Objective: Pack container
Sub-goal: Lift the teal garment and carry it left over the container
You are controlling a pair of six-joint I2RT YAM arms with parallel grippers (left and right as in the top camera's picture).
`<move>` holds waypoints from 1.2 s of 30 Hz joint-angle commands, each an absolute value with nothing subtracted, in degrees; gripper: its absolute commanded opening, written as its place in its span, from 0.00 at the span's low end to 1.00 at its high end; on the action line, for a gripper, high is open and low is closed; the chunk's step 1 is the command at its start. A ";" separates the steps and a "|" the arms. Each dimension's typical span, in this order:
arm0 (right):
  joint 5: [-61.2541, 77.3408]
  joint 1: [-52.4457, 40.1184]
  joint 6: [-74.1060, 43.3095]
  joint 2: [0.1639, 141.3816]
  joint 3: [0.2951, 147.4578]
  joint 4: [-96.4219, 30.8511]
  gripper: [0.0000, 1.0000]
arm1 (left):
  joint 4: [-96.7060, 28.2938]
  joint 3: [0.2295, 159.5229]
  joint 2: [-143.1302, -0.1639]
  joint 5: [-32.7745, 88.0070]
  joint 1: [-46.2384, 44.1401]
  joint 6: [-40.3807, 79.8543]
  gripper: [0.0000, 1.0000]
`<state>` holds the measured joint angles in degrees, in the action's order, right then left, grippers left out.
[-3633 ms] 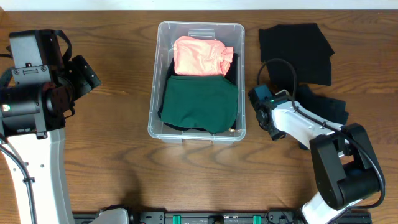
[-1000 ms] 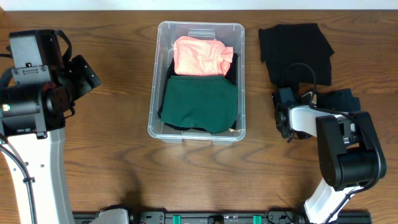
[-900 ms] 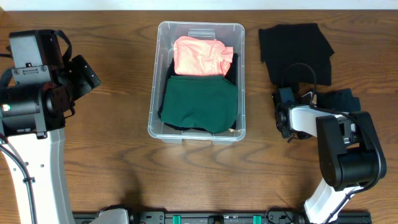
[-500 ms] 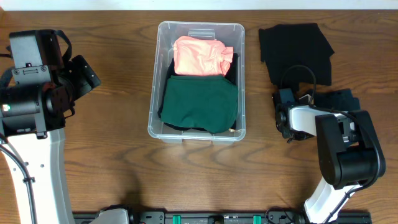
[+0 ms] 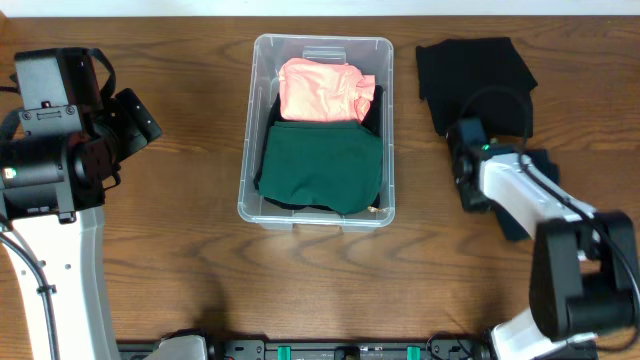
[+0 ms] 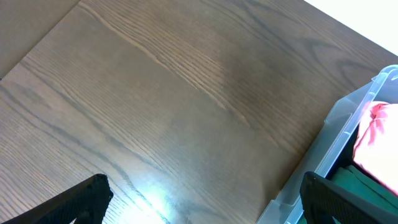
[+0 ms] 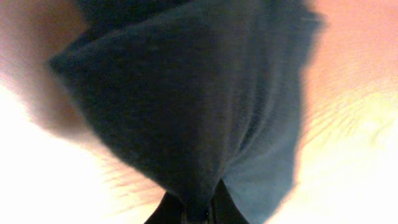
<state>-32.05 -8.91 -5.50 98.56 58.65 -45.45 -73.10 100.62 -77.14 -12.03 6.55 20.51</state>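
Overhead view: the container point(image 5: 246, 150) is seen at the middle of the table point(image 5: 180, 280), with a pink garment point(image 5: 320, 90) at its 12 o'clock end and a green garment point(image 5: 322, 168) at its 6 o'clock end. A black cloth point(image 5: 475, 75) lies flat at 2 o'clock from it. At 3 o'clock the right arm point(image 5: 515, 190) is bent over a dark garment point(image 5: 543, 163). The left gripper point(image 5: 135, 120) is parked well apart at 9 o'clock.

Left wrist view: its jaws are spread wide with nothing between them. Only bare table and a corner of the container at 4 o'clock are shown.

Right wrist view: the right gripper point(image 7: 199, 214) is clamped on a fold of the dark garment, which is bunched above the fingertips. The pick-up step is judged to be in hand. Next, the garment must be lifted clear and carried toward 9 o'clock, over the rim, before release.
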 commanded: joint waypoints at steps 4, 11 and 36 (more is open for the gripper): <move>-29.10 -11.77 -2.52 93.30 73.41 -50.13 0.01 | -73.10 100.84 -77.38 -12.69 6.83 19.53 0.98; -29.08 -18.28 4.05 93.34 89.84 -49.30 0.01 | -73.10 100.84 -77.38 -12.71 6.83 19.53 0.98; -25.39 -38.94 16.78 119.35 95.50 -18.28 0.01 | -73.10 100.84 -77.38 -12.71 6.83 19.53 0.98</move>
